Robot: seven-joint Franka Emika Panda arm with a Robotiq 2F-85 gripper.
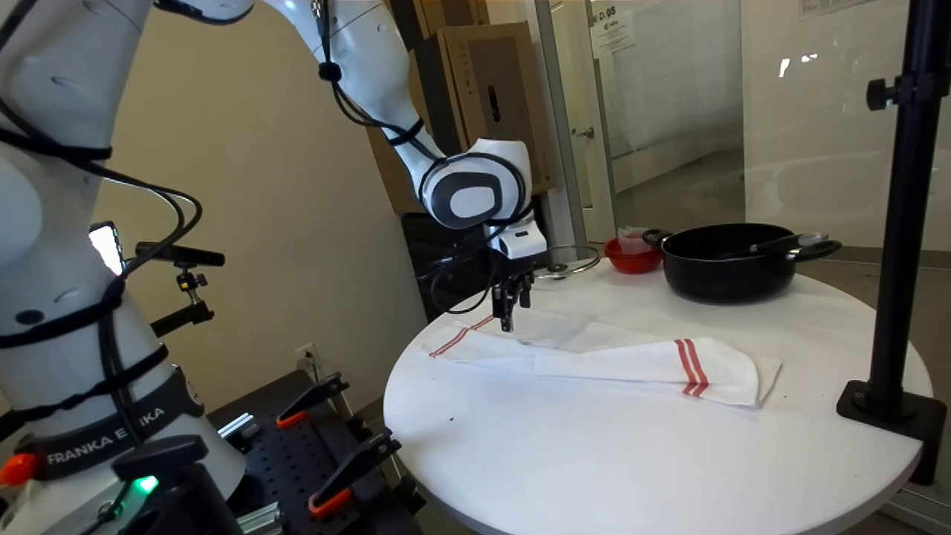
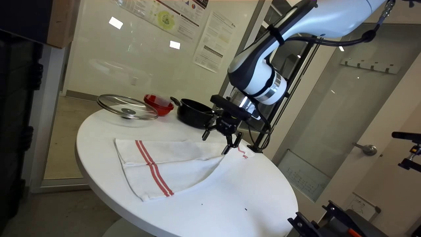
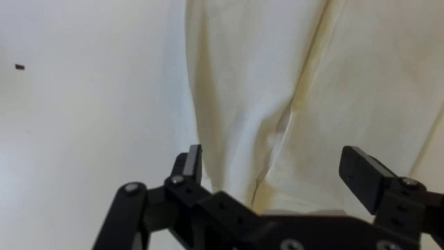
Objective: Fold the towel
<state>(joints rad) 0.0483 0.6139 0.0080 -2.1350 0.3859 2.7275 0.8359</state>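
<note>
The towel lies on the tabletop, a long edge running down its length so that the cloth shows in two strips; paired red stripes cross both its short ends; in an exterior view, the pair farther from the end effector steps slightly where that edge meets it, while the pair at the nearer end looks wavy; the end effector points down over the towel close to this nearer end, released, its fingers spread wide apart; in the wrist view the long edge passes between them, one finger at the towel's outer border and the other over the cloth; whether either touches it I cannot tell; in both exterior views the pan, bowl and lid stand beyond the towel; a utensil leans over the pan's rim; the red bowl, just beside the pan, holds a translucent piece; the glass lid sits tilted near the bowl, knob downward; a black pole rises at the tabletop's edge; a dark speck lies near the towel.
</note>
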